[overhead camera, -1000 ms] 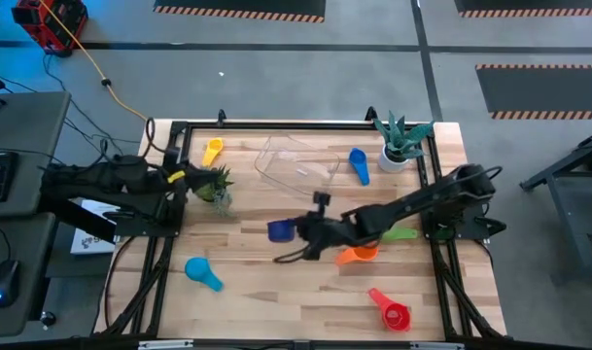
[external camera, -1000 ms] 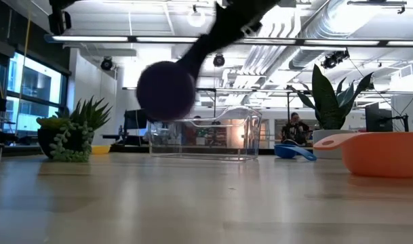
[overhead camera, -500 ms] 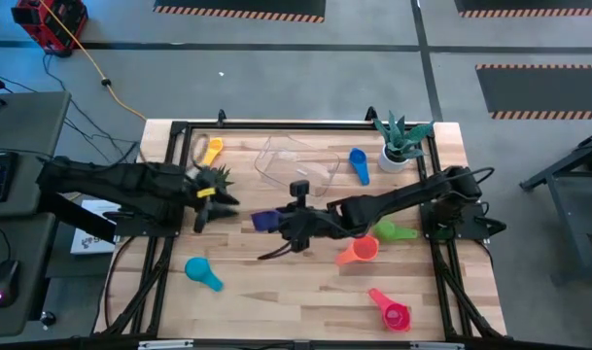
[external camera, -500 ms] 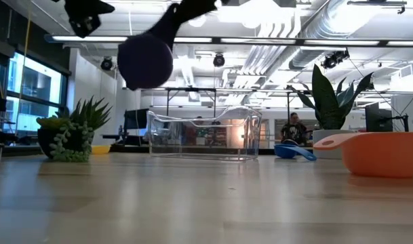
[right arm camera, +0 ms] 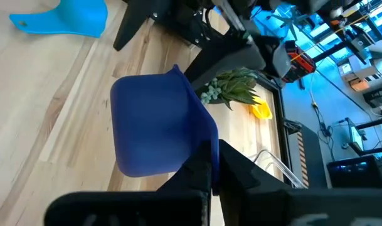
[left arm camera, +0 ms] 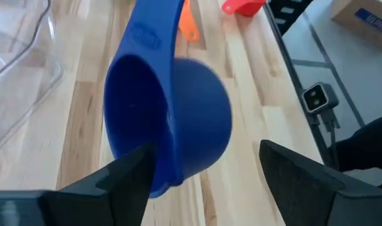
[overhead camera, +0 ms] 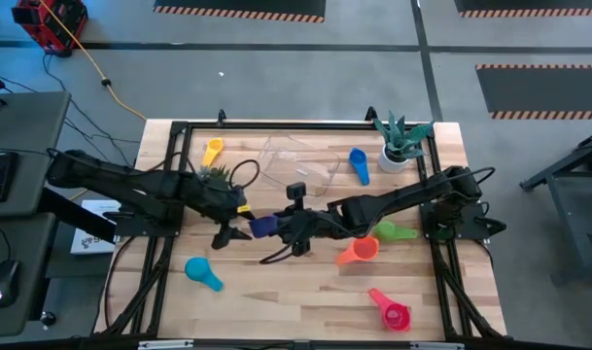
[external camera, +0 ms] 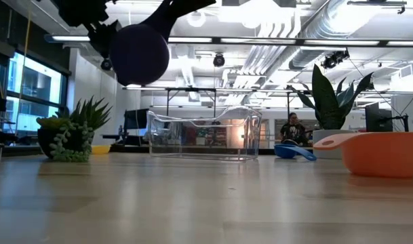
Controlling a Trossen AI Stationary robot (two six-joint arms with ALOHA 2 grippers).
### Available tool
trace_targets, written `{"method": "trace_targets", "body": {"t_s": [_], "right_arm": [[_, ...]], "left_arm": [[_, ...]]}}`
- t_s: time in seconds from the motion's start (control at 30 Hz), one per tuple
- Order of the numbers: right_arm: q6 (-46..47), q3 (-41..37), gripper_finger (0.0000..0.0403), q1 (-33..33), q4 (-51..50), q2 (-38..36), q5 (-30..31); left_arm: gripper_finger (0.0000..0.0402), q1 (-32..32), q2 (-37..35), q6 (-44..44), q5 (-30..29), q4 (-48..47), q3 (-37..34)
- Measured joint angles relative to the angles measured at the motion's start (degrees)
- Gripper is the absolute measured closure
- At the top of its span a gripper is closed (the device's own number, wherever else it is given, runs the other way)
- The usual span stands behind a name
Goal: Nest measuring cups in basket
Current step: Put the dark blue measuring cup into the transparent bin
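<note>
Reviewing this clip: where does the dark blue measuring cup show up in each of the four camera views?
High view: dark blue cup at table centre, between the two grippers.
Low view: dark round shape in the air at upper left.
Left wrist view: fills the centre, bowl open toward the camera.
Right wrist view: centre left, held by its handle.
Shared landmark: the clear basket, just behind the cup.
</note>
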Motion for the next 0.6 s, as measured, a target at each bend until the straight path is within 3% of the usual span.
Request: {"method": "trace_targets", "body": {"t_s": [0.17,0.27,0.37,0.5,0.6], "right_arm": [[-0.4,0.0,0.0403,0.0,0.9,0.0,-0.4],[-2.0,0.0,0.0403,0.0,2.1,0.0,-0.2],[-3.7,0.0,0.0403,0.0,3.0,0.0,-0.1],[-4.6,0.0,0.0399,0.0,2.9,0.0,0.1],[-3.0,0.0,0.0386,0.2,2.6,0.1,1.9]], "left_arm": [[0.0130,0.0,0.3,0.0,0.5,0.0,0.0],[0.0155,0.0,0.7,1.2,1.3,0.1,0.0],[0.0224,0.0,2.1,2.5,1.3,0.0,0.0],[0.0361,-0.1,3.4,2.7,1.6,0.8,0.1],[0.0381,-0.2,3.3,2.5,1.7,0.9,0.3]]}}
